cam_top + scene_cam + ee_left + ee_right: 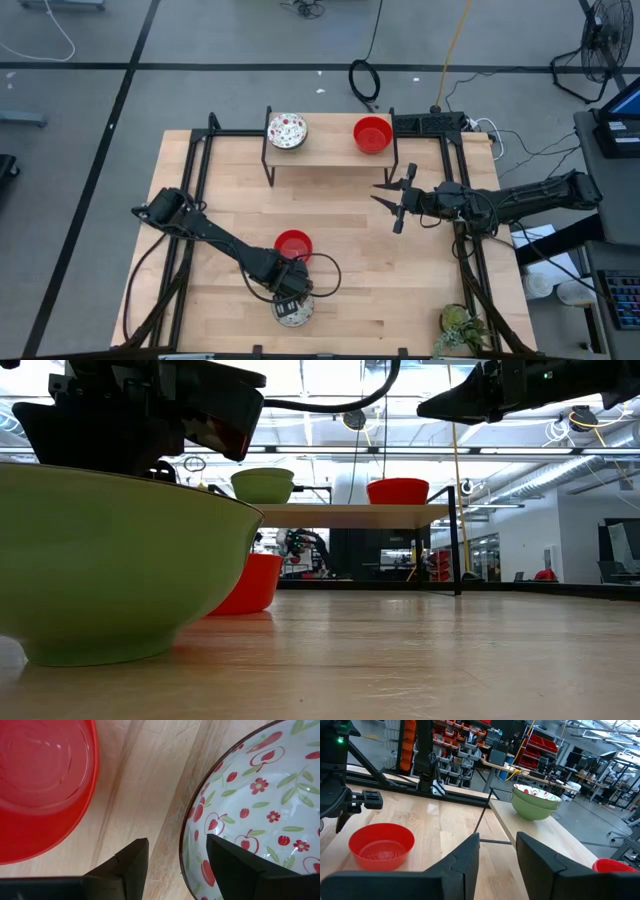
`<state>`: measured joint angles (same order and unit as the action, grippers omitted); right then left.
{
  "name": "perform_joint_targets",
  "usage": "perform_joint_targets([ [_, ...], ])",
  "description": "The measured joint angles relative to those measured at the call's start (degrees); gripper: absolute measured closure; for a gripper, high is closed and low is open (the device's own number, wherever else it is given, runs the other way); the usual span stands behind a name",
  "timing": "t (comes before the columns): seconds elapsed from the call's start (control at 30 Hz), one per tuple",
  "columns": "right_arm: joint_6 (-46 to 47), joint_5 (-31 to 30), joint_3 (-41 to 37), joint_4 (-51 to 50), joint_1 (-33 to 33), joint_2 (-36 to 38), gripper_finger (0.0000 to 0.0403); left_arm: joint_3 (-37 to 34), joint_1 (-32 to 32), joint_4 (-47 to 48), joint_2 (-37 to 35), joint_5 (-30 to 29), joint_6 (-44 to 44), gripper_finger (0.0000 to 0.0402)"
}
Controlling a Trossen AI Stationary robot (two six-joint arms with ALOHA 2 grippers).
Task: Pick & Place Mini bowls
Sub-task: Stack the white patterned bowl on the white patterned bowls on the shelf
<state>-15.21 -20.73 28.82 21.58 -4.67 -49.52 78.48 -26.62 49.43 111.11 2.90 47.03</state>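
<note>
Bowl [260, 805], green outside — red-patterned inside

Overhead, table-level, two wrist views

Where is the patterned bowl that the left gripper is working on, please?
The patterned bowl sits at the table's near edge under the left gripper, just beside a red bowl.

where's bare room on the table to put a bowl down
Free: the wood between the shelf and the red bowl, and the table's near right part below the right gripper. On the shelf, the gap between its patterned bowl and red bowl. Crowded: around the left gripper, over a patterned bowl.
</note>
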Motion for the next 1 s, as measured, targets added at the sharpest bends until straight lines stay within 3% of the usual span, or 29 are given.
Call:
perform_joint_targets([
  [0.47,0.0,0.0,0.0,0.0,0.0,0.0,0.0287,0.0,0.0,0.0,0.0,0.0,0.2,0.0204],
  [1.0,0.0,0.0,0.0,0.0,0.0,0.0,0.0287,0.1,0.0,-0.1,0.0,0.2,0.0,0.0351],
])
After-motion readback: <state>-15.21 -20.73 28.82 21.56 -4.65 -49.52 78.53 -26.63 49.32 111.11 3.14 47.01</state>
